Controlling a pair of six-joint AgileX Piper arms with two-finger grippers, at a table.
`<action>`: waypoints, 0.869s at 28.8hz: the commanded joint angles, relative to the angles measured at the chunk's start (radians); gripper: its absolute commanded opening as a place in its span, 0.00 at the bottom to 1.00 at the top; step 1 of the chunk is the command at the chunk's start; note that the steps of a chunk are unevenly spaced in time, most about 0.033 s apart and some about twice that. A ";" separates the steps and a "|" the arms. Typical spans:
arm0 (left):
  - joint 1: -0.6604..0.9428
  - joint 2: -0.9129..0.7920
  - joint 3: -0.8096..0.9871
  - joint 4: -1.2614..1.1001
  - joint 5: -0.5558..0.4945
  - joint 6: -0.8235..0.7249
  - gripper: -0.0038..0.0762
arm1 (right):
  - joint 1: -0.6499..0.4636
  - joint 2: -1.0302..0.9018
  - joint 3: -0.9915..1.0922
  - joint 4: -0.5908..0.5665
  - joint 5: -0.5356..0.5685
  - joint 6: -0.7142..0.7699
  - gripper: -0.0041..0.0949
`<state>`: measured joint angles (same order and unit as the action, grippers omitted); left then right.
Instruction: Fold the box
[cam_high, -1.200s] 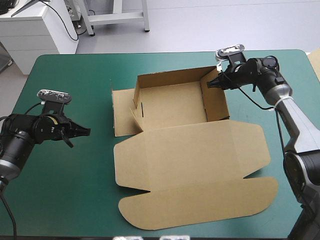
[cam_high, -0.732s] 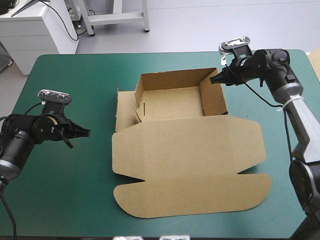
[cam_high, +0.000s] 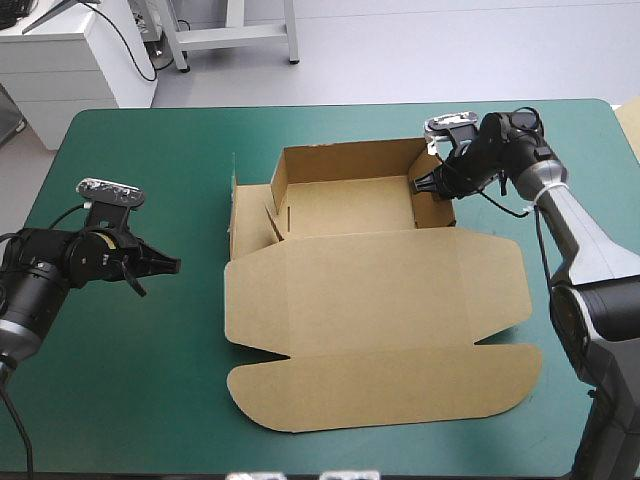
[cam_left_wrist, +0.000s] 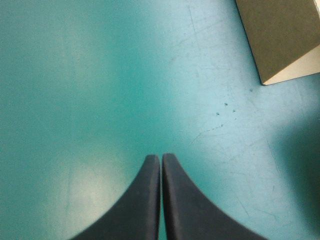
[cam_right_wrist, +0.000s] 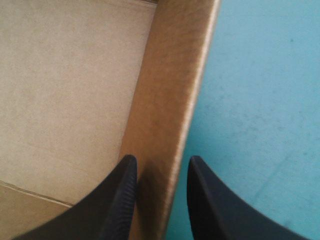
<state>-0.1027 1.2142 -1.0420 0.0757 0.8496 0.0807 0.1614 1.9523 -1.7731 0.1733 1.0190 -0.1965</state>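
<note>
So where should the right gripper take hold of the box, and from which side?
Probably grip the box by its raised right wall, top edge, coming from above: it stands thin and free, and the right gripper straddles it, open, one finger inside, one outside.

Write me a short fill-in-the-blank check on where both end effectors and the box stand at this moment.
1. The left end effector is ____, above the bare teal-green cover.
2. The right end effector straddles the ____ wall of the box.
3. One of its fingers is inside the box, the other ____ it.
4. The lid lies ____ on the cover.
Missing words: shut; right; outside; flat.
</note>
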 joint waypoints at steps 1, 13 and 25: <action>0.000 -0.023 -0.031 -0.008 -0.038 -0.002 0.04 | -0.007 -0.019 -0.032 0.044 -0.018 -0.024 0.36; 0.000 -0.023 -0.031 -0.010 -0.024 -0.002 0.04 | -0.007 0.015 -0.035 0.048 0.009 -0.020 0.02; 0.019 -0.023 -0.031 -0.020 -0.098 -0.061 0.04 | -0.007 -0.116 -0.035 0.064 0.072 0.039 0.03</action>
<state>-0.0987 1.2142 -1.0420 0.0669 0.8402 0.0490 0.1591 1.9634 -1.7764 0.2034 1.0780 -0.1583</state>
